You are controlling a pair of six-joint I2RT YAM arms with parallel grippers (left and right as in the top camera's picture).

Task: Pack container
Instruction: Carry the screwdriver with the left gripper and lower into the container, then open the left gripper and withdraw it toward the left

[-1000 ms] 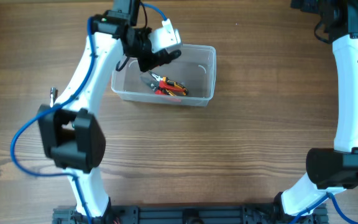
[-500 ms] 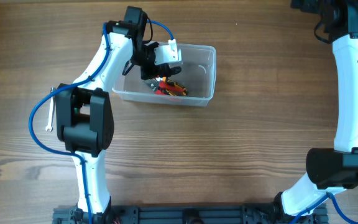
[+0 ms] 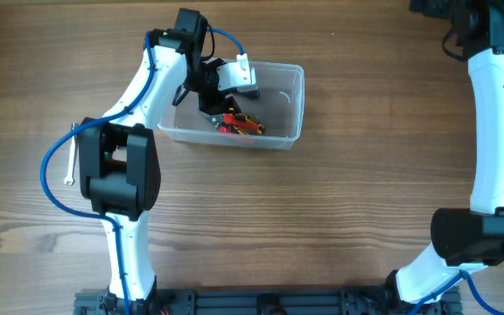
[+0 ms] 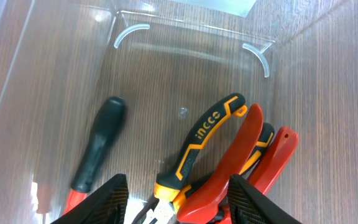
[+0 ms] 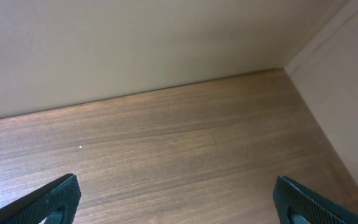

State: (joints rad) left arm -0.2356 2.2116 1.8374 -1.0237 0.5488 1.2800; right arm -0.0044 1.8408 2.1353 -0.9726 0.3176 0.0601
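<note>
Inside the container (image 3: 280, 92), left fingers (image 4: 107, 202) spread over pliers (image 4: 207, 129) cut off below; right fingers (image 5: 55, 202) apart.

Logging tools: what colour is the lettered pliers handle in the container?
Black with orange trim; the pliers handle shows best in the left wrist view.

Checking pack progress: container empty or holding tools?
Holding tools: the container has orange-black pliers, a red-handled tool and a black-handled tool lying inside.

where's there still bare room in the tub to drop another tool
Bare floor at the right end of the container, past the yellow-black pliers and red pliers. Crowded at the left: left claw and screwdriver.
</note>
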